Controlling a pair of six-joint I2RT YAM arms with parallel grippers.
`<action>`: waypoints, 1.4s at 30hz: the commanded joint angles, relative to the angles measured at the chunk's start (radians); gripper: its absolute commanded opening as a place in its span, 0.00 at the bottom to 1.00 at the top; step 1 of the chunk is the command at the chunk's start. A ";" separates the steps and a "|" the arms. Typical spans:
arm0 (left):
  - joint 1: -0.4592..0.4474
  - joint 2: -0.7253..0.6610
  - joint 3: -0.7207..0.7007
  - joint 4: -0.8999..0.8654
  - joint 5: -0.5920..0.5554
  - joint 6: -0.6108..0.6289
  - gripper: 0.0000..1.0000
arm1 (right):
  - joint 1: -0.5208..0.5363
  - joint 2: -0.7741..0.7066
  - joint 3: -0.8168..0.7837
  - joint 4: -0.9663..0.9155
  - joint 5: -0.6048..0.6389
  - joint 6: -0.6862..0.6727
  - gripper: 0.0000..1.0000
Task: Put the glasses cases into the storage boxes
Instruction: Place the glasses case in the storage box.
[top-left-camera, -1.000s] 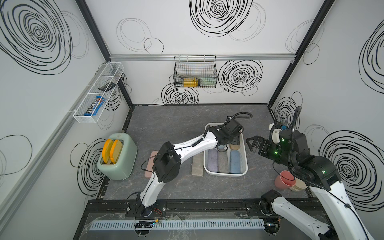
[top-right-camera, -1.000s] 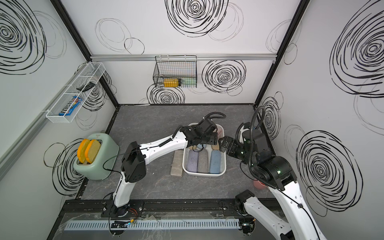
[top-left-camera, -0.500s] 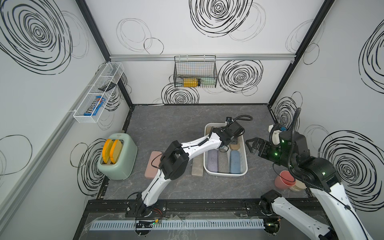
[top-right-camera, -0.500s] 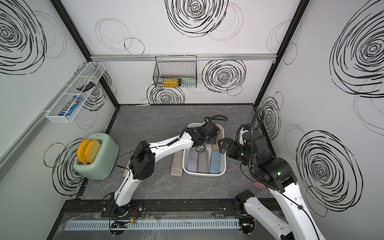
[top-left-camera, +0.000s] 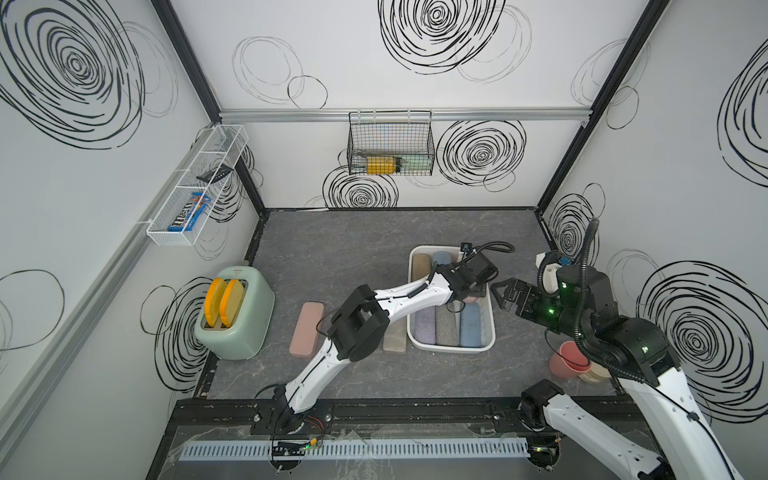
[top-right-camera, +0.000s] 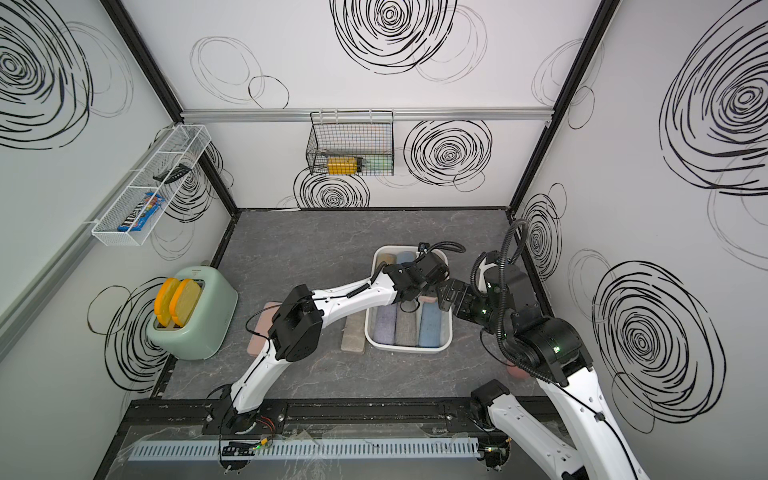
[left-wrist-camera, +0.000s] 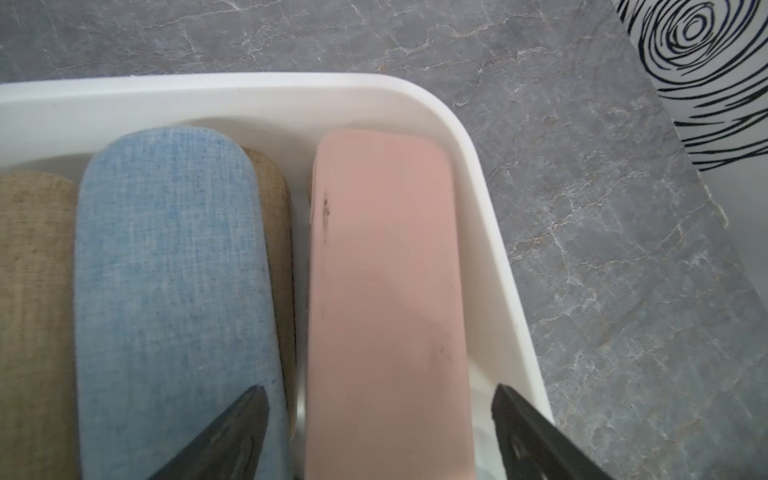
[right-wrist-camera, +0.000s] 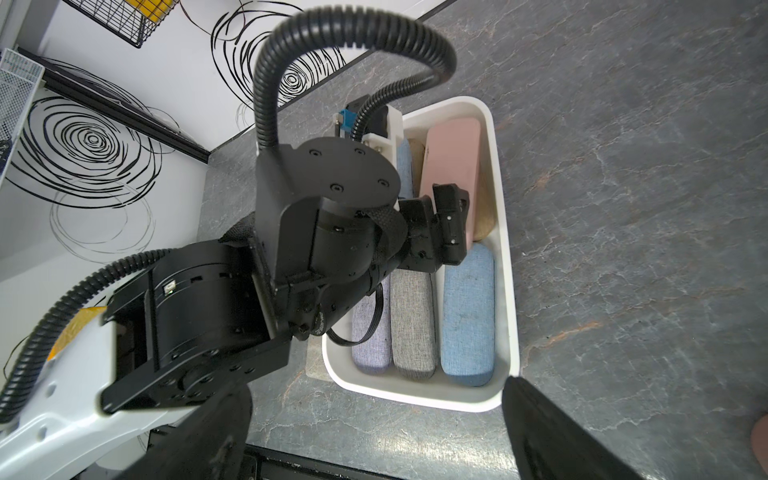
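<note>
The white rounded-corner plastic bin is smooth with a soft sheen. Inside it, the pink oblong case looks smooth and matt — a few dark scuffs mark its skin. The light blue oblong case wears a woven, linen-like cloth; the tan oblong case has a coarser, burlap-like weave. The grey oblong case and the lilac oblong case show fine heathered fabric. The dark grey tabletop is matt, stone-patterned with pale veins.
</note>
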 joint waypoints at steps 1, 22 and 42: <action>0.010 0.009 0.035 0.010 -0.015 -0.011 0.97 | -0.002 -0.014 -0.005 -0.015 -0.010 0.003 0.98; 0.070 -1.018 -0.727 0.366 -0.179 0.412 0.96 | 0.046 0.067 -0.091 0.105 -0.082 0.050 0.99; 0.790 -1.577 -1.413 0.218 0.266 0.254 0.99 | 0.917 0.956 0.121 0.379 0.266 0.378 1.00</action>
